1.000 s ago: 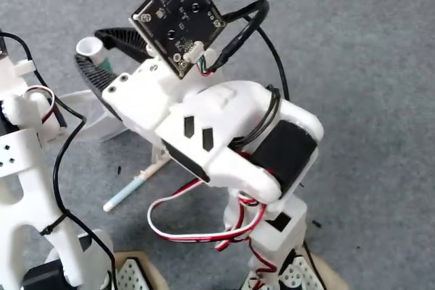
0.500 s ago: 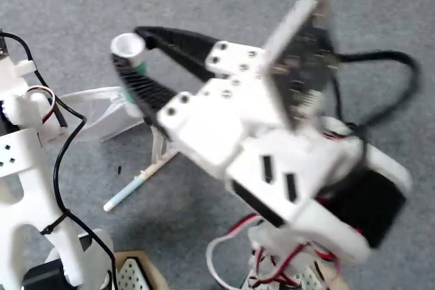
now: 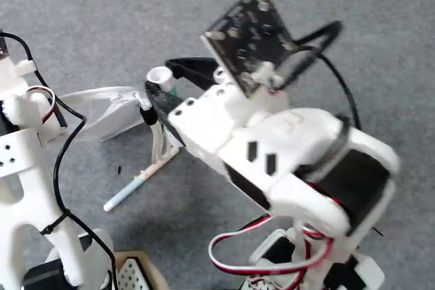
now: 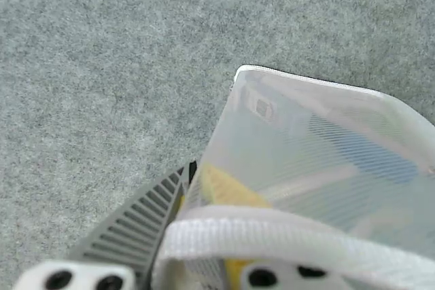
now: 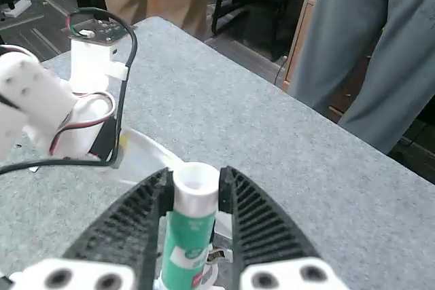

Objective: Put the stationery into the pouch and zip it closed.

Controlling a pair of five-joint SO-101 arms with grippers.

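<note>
High view, counted from the near edge outward: two arms, one pen [image 3: 126, 195], one pouch [image 3: 112, 110] and one glue stick [image 3: 159, 75]. The left arm [image 3: 27, 161] stood at nine o'clock on the grey table [image 3: 380, 45], and the right arm [image 3: 292, 161] rose from about five o'clock. The pen lay flat on the table, at roughly seven o'clock from the right gripper [image 3: 156, 83] and well apart from it. Farther out, the translucent pouch lay at nine o'clock from that gripper, its closest end just beside the glue stick's white cap.

The right gripper was clamped on the green-and-white glue stick, one ribbed finger on each side of the tube, with the cap pointing outward. In the left wrist view the left gripper [image 4: 197, 191] pinched the pouch by the edge beside its zip tape, one grey ribbed finger [image 4: 146, 225] showing bare alongside.

A second earlier the glue stick had hung beyond the pouch's far side. It had since swung toward three o'clock and come nearer, and the right arm's body had stayed about where it was. The pen and the pouch had kept their places.
</note>
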